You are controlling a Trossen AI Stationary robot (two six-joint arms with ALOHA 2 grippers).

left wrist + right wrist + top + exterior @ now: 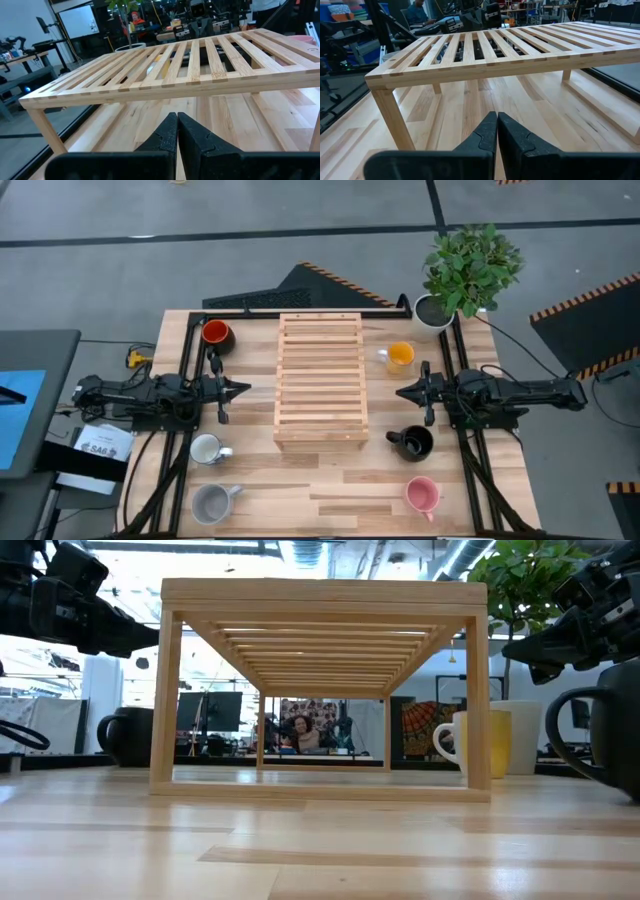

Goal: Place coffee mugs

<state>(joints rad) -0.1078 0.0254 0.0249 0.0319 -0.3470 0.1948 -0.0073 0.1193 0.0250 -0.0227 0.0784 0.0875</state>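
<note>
Here both claws are pinched closed and hold nothing: left gripper (243,389) left of the slatted wooden rack (320,380), right gripper (401,392) on its right. Six mugs (400,355) flank the rack. Partly readable writing on a white card by the left arm.

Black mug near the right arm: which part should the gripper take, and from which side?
Likely the rim of the black mug, from above. It stands upright, mouth open to the top, handle toward the slatted rack, so the wall opposite is clear. The right gripper, shut, is nearest.
</note>
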